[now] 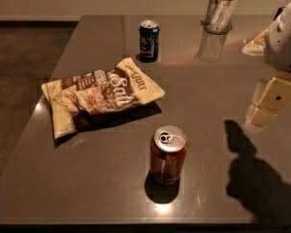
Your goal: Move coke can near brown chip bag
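The coke can point(168, 154), reddish-brown with a silver top and pull tab, stands upright on the dark table point(87, 178) near the front centre. The brown chip bag point(99, 96), crinkled with cream-yellow ends and white "Salt" lettering, lies flat to the can's upper left, a short gap away. My gripper point(271, 101), cream-coloured under a white wrist point(286, 38), hangs above the table at the right edge, well to the right of the can and holding nothing. Its shadow point(254, 178) falls on the table to the right of the can.
A dark blue can point(149, 40) stands upright behind the chip bag. A clear glass holder point(218, 13) with white contents stands at the back right. The table's left edge point(43, 96) drops to a dark floor.
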`<action>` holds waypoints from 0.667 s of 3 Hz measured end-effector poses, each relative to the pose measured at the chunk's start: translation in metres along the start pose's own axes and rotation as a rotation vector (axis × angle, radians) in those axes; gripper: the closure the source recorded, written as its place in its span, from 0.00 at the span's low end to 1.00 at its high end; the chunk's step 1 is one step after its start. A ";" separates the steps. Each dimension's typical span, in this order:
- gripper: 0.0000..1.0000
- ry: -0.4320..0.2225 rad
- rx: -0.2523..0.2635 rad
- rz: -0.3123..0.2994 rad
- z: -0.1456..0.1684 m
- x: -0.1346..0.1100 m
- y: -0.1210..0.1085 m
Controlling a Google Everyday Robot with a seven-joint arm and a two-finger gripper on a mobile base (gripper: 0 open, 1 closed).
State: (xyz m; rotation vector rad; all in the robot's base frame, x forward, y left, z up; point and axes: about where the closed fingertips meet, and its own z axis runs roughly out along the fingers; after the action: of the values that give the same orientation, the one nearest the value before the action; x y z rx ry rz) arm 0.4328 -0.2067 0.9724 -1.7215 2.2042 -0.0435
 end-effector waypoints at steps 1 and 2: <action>0.00 -0.075 -0.035 -0.009 0.007 -0.009 0.017; 0.00 -0.176 -0.069 -0.018 0.015 -0.018 0.037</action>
State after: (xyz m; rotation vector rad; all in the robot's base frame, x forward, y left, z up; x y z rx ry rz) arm 0.4065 -0.1772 0.9538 -1.7113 2.0843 0.1747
